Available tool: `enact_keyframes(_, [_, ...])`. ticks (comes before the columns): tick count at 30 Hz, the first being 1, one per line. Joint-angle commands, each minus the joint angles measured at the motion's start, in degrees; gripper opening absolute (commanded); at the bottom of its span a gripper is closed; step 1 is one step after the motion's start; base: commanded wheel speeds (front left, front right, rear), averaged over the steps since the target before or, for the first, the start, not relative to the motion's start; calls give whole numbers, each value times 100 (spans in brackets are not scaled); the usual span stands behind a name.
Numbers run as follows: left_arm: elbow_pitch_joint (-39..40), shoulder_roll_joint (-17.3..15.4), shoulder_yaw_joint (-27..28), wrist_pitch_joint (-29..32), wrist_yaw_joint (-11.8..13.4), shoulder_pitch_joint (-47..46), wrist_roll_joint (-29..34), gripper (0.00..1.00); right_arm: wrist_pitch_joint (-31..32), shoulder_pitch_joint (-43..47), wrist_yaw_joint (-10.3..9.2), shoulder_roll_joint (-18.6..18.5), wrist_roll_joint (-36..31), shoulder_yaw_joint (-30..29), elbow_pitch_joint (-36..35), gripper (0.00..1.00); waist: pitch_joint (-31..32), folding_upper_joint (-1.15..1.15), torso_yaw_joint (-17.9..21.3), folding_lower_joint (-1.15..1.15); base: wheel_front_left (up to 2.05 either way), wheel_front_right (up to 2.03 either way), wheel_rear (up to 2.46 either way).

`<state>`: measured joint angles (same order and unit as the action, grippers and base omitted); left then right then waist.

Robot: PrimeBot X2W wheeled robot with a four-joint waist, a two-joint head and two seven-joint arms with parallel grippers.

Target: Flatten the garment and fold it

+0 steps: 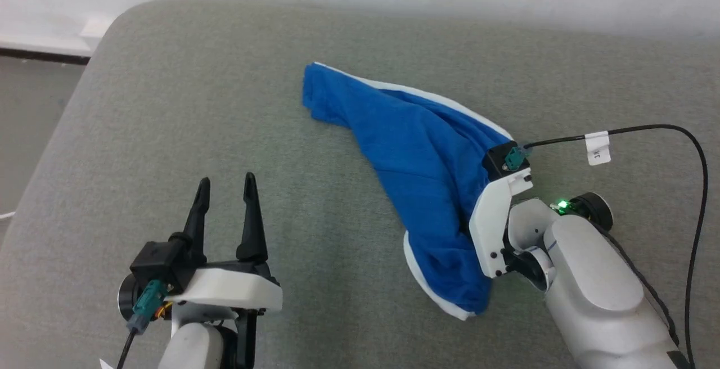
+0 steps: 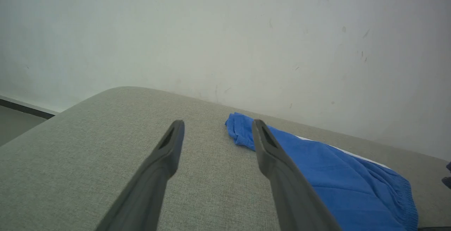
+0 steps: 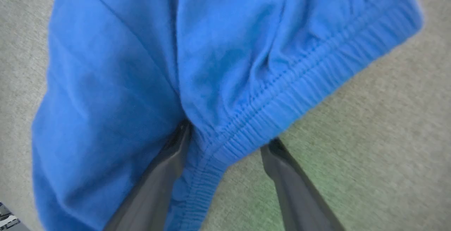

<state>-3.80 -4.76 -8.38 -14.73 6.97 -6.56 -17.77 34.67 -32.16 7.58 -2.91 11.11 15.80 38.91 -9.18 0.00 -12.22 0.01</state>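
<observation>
Left claw (image 1: 226, 180) is spread wide and empty over the grey woven fabric surface (image 1: 169, 104), well apart from the bright blue thin-fabric shorts with white trim (image 1: 416, 155), which lie crumpled mid-surface. Right claw (image 3: 228, 134) is wide too, straddling the gathered elastic waistband (image 3: 282, 93). One fingertip (image 3: 181, 132) meets the cloth and nothing is pinched. In the head view its white wrist housing (image 1: 495, 217) hides those fingers.

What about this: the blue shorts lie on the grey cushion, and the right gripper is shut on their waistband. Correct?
No: the right gripper is open around the waistband of the shorts on the cushion, not shut; see the right wrist view.
</observation>
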Motion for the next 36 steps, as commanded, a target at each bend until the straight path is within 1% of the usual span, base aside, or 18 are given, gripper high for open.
enact_keyframes(1, [-40,47,59,-27,-72,-86,54,100,-38,116,-9,3,-10,77,161,100,-179,0,-226,-1,0,0,0])
enact_keyframes(3, [-75,79,95,-27,-116,-80,84,100,-76,191,-9,3,-43,126,295,100,-182,0,-250,-1,0,0,0])
enact_keyframes(4, [-96,92,115,-27,-137,-71,88,100,-97,217,-9,3,-26,107,347,46,-178,0,-250,-1,0,0,0])
enact_keyframes(5, [-113,103,140,-27,-154,-60,99,100,-152,223,-9,3,-26,107,366,0,-167,0,-238,-1,0,0,0])
enact_keyframes(8, [-156,124,236,-27,-193,3,130,100,-490,185,-9,3,-75,-97,327,0,-90,0,-141,-1,0,0,0])
enact_keyframes(12, [-223,142,312,-27,-251,52,175,100,-1094,217,-9,-22,-13,-856,-54,0,82,0,4,-1,0,0,0])
enact_keyframes(15, [-279,153,355,-27,-300,95,168,100,-1302,509,-9,-149,-93,-1513,-479,0,234,0,113,-1,0,0,0])
enact_keyframes(17, [-329,159,361,-27,-336,136,166,100,-1308,867,-9,-230,-191,-1953,-796,0,337,0,171,-1,0,0,0])
enact_keyframes(20, [-383,167,369,-27,-371,197,146,100,-1123,1553,-9,-217,-337,-2537,-1224,0,448,0,245,-1,0,0,0])
enact_keyframes(23, [-420,174,377,-27,-390,274,115,100,-787,2165,-9,-99,-314,-2753,-1494,0,517,0,327,-1,0,0,0])
enact_keyframes(24, [-434,175,374,-27,-401,289,100,100,-793,2275,-9,-65,-250,-2780,-1623,22,514,0,350,-1,0,0,0])
enact_keyframes(25, [-445,177,376,-27,-405,296,90,100,-860,2356,-9,-42,-209,-2806,-1756,100,521,0,373,-1,0,0,0])
enact_keyframes(28, [-486,180,383,-27,-424,299,63,100,-1337,2450,-9,-5,87,-3043,-2159,100,553,0,406,-1,0,0,0])
enact_keyframes(30, [-513,182,391,-27,-428,284,-8,100,-1721,2497,-9,-1,409,-3205,-2314,100,578,0,420,-1,0,0,0])
enact_keyframes(32, [-603,184,354,-26,-444,243,-105,100,-2034,2577,-9,0,590,-3361,-2427,100,594,0,448,-1,0,0,0])
enact_keyframes(34, [-749,185,259,121,-474,79,-230,100,-2224,2669,-9,1,626,-3510,-2534,100,572,0,495,-1,0,0,0])
enact_keyframes(36, [-957,186,158,460,-492,-243,-351,100,-2337,2725,-9,1,635,-3642,-2637,100,527,0,575,-1,0,0,0])
